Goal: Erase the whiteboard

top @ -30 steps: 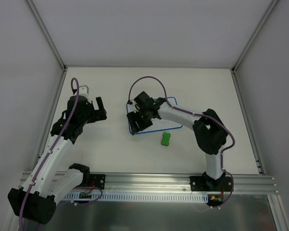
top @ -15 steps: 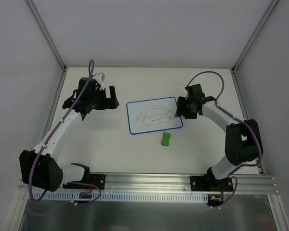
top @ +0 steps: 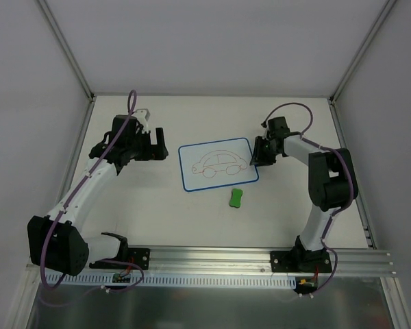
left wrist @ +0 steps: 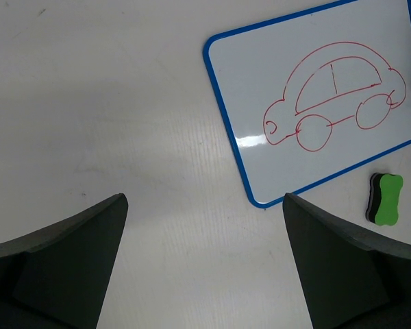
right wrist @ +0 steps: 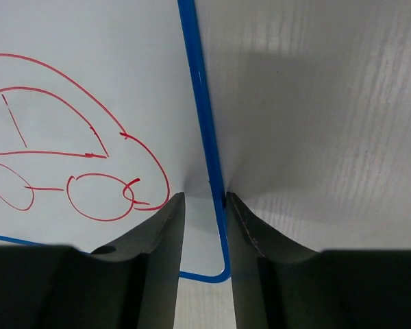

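The whiteboard [top: 192, 171], red car unerased, lies mid-worktop [top: 157, 205], green eraser [top: 236, 198] just beside it; the right hand [right wrist: 202, 199] straddles its right border narrowly, probably to steady it, though I cannot tell whether it grips, while the left hand [left wrist: 205, 199] hovers wide open.

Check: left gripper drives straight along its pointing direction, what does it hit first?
The left gripper likely meets bare table first, short of the whiteboard; depth is unclear.

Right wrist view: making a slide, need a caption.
Right hand straddling the blue edge of the whiteboard, red car drawing not yet erased.
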{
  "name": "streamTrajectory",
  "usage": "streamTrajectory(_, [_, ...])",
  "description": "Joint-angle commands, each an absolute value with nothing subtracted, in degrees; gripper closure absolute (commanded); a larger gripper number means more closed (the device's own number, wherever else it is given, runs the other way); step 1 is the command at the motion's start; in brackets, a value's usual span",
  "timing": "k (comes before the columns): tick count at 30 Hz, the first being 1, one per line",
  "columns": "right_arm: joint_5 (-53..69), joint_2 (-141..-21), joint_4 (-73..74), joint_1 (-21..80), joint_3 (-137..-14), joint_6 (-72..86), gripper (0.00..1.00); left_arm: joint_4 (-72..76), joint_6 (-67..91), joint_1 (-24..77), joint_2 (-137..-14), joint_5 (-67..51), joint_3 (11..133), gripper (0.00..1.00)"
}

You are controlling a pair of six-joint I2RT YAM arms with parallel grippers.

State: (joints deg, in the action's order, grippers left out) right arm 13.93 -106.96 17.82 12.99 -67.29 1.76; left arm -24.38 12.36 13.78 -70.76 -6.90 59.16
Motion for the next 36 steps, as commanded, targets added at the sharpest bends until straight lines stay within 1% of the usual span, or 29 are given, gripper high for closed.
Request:
streamTrajectory(1, [18.4,-108.5,17.4,13.8,-68.7,-1.1,0.67,-22.9,13.3,13.4,-69.2,-5.5,58.4,0.01])
streamTrajectory(7, [17.9,-108.1,17.9,18.0,-67.2,-2.6,0.76,-22.9,20.9,14.9,-72.7,-2.3,57.1,0.01])
streamTrajectory(10, [17.0,-108.1,17.8,21.7,-66.8,-2.8,0.78,-22.9,25.6,16.3,-74.0,1.4,56.3,0.03])
streamTrajectory(14, [15.6,-108.3,17.8,26.2,-67.1,-3.1,0.79,-22.9,29.6,16.5,-75.1,6.5,54.4,0.05])
streamTrajectory(17, [15.8,-108.4,17.7,27.2,-67.5,-2.8,0.80,-22.7,29.9,16.4,-76.4,10.0,54.2,0.06])
streamTrajectory(21, [15.8,-106.4,17.8,28.6,-67.6,-2.4,0.80,-22.3,28.7,16.5,-81.2,11.9,56.1,0.09])
streamTrajectory(24, [14.7,-102.8,17.5,29.2,-66.7,-1.9,0.76,-21.4,26.0,16.5,-85.3,12.7,58.2,0.13])
streamTrajectory(27, [12.9,-97.1,16.6,29.2,-64.3,-0.8,0.64,-20.3,22.5,16.2,-89.6,12.5,60.9,0.17])
streamTrajectory(28, [12.5,-95.6,16.5,29.2,-63.7,-0.5,0.53,-20.0,21.6,15.9,-90.9,11.6,61.7,0.18])
streamTrajectory(29, [11.4,-93.9,16.5,29.2,-62.5,-0.4,0.46,-19.6,20.5,15.4,-93.0,10.6,62.9,0.19])
streamTrajectory(30, [10.8,-90.6,16.5,29.2,-61.9,-0.3,0.38,-19.3,20.2,15.1,-93.9,9.5,63.5,0.23])
streamTrajectory(31, [10.3,-88.8,16.5,29.2,-61.2,-0.2,0.26,-19.0,20.0,14.9,-94.8,8.3,64.4,0.25])
streamTrajectory(34, [7.5,-81.0,16.5,29.3,-57.5,-0.1,0.14,-18.0,19.1,14.7,-97.1,7.5,65.3,0.31])
streamTrajectory(36, [6.1,-77.1,16.5,29.1,-54.2,-0.2,0.12,-17.6,18.6,14.5,-98.8,7.5,66.0,0.34])
